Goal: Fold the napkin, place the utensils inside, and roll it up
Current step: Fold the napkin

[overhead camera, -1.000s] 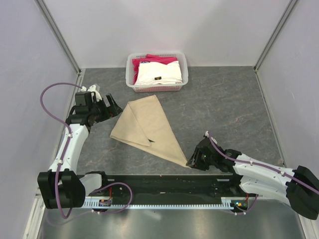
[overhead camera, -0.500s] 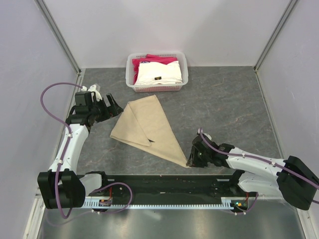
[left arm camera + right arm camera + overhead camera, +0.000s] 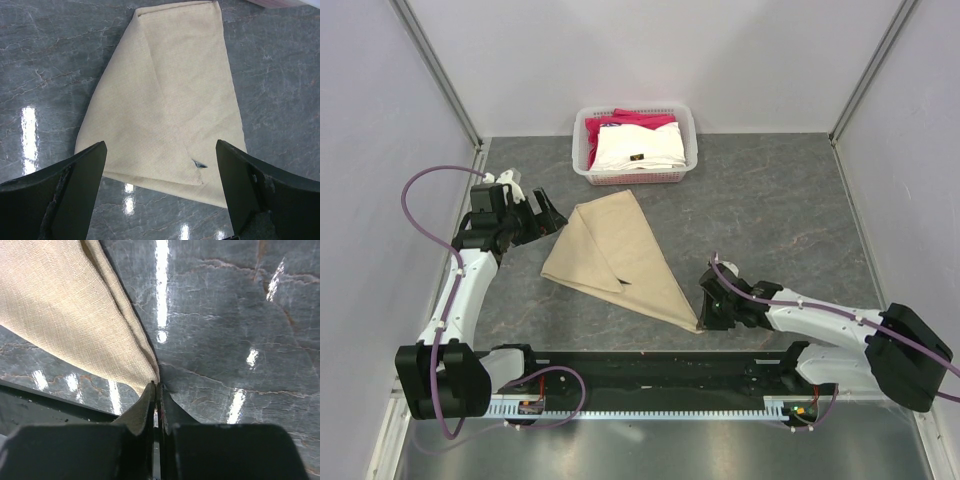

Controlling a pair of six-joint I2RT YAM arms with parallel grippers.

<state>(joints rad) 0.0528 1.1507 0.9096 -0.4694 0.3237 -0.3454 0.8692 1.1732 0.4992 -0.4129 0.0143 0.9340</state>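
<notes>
Napkin (image 3: 615,255) lies folded into a long tapering wedge on the counter (image 3: 770,200), just in front of the white basket (image 3: 582,140). Its broad end almost reaches the basket's near wall. Its long axis runs away from the basket on a slant, toward the robot's right, and ends in a sharp corner.

That corner is what the coming move turns on, and the right arm is much the nearer one. The right pincer (image 3: 704,318) sits at the very tip, so the whole cloth stretches from it back toward the basket. Its fingers are pressed flat together with no gap. The right wrist view shows the cloth's point ending exactly where they meet, but it is not clear whether any cloth is actually caught between them.

The left pincer (image 3: 552,218) is spread wide and holds nothing. It sits off the napkin's left edge, out to the basket's front left, and faces the cloth.

A white folded cloth (image 3: 640,145) in the basket carries a small dark label (image 3: 634,157), too small to read. No other writing shows.
</notes>
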